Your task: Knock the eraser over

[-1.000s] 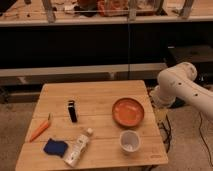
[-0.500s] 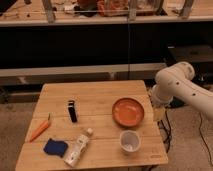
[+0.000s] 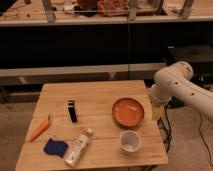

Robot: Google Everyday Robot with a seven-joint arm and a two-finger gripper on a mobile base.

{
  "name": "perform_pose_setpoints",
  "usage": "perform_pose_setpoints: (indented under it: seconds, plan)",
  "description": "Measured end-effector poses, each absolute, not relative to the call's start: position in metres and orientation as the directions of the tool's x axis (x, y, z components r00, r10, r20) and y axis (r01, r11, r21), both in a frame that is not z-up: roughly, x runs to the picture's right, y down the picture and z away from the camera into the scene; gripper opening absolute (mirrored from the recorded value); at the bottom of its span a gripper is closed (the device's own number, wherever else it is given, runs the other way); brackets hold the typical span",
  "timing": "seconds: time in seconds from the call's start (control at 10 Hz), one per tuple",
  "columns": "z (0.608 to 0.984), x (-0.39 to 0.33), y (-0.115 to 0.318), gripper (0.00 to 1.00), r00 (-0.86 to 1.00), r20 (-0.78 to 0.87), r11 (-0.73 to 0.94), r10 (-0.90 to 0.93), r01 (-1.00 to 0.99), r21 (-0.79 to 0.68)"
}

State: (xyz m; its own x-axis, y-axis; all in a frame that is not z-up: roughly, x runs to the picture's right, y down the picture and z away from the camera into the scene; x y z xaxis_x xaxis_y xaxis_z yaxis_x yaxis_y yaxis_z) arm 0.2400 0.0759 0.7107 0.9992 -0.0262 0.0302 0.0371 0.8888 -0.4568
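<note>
Wooden table (image 3: 100, 95) fills my lower view. White arm (image 3: 172, 82) is bent off its right edge. The gripper (image 3: 157, 109) hangs high beside that edge, fingers apart, well apart from the eraser. Orange bowl (image 3: 128, 111) right of centre. Clear bottle (image 3: 78, 147) lies front left, against a blue lump (image 3: 55, 147). White cup (image 3: 130, 141) in front of bowl. Carrot (image 3: 41, 130) near left edge. Eraser (image 3: 72, 111) stands upright, left of centre.

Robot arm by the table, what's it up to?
The arm is off the right edge of the table. Its gripper hangs open next to the orange bowl and touches nothing. The eraser it is meant to knock over stands upright on the left side of the table, far from the gripper. Nothing has been knocked over yet.
</note>
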Motion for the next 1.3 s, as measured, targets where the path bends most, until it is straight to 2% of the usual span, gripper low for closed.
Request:
perform_pose_setpoints:
  seconds: [1.3]
  plan:
    - [0.721, 0.222, 0.063, 0.8, 0.996, 0.073, 0.91, -0.052, 0.077, -0.409]
